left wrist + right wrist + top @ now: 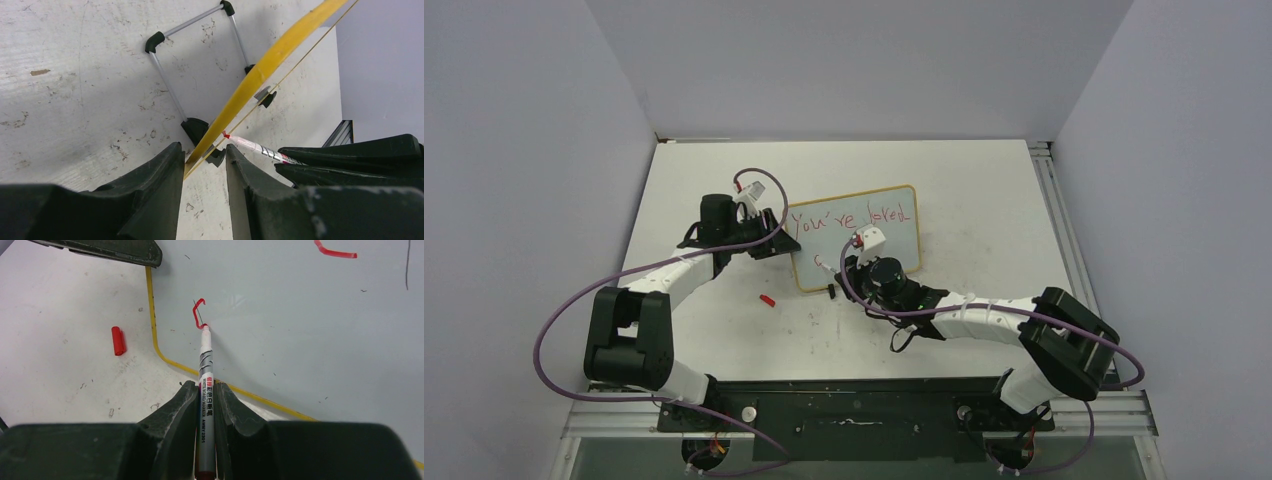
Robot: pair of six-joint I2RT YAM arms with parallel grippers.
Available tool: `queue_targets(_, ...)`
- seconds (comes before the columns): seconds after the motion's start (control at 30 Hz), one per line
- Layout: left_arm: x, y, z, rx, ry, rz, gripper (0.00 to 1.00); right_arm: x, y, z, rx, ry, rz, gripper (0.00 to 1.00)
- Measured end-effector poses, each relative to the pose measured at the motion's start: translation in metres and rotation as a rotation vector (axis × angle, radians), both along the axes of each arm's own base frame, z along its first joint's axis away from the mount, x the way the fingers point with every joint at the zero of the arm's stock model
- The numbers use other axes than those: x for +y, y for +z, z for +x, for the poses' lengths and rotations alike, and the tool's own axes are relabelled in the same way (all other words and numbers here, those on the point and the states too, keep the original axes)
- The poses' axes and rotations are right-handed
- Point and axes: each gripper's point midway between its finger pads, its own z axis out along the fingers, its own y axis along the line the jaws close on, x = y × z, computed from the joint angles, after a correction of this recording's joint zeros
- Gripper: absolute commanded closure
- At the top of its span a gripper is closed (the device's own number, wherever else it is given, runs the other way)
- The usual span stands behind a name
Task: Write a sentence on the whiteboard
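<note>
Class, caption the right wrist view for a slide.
Right gripper holds a marker, tip at a red stroke on the whiteboard; a red cap lies alongside.

The whiteboard (899, 248) is set on the surface (984, 220), its left edge straddled by the left fingers (150, 200). The marker (205, 370), clamped in the right fingers (175, 415), is touched to the board's lower left, below the sentence (852, 216). A cap (767, 298) is seen left of the board.

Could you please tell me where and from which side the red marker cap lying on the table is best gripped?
Grip the cap at mid-length, across its narrow round body, coming straight down from above. It lies flat on its side on the table, clear of the whiteboard, so there is probably room along both long sides.
</note>
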Motion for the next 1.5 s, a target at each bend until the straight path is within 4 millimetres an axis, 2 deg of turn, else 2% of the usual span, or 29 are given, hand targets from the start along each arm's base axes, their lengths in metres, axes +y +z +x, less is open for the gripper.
queue_targets(0.27,-0.001,0.000,0.000,-0.004,-0.004,0.003,0.68,-0.001,0.002,0.003,-0.011,-0.011,-0.006,0.95)
queue_targets(0.97,0.000,-0.001,0.001,-0.022,-0.012,0.035,0.70,0.001,0.039,0.031,-0.096,-0.052,0.023,0.95)
queue_targets(1.33,0.000,-0.001,0.001,-0.024,-0.013,0.041,0.71,0.001,0.038,0.031,-0.095,-0.052,0.023,0.95)
queue_targets(1.5,0.000,-0.001,0.002,-0.024,-0.012,0.042,0.71,0.000,0.031,0.027,-0.086,-0.049,0.020,0.95)
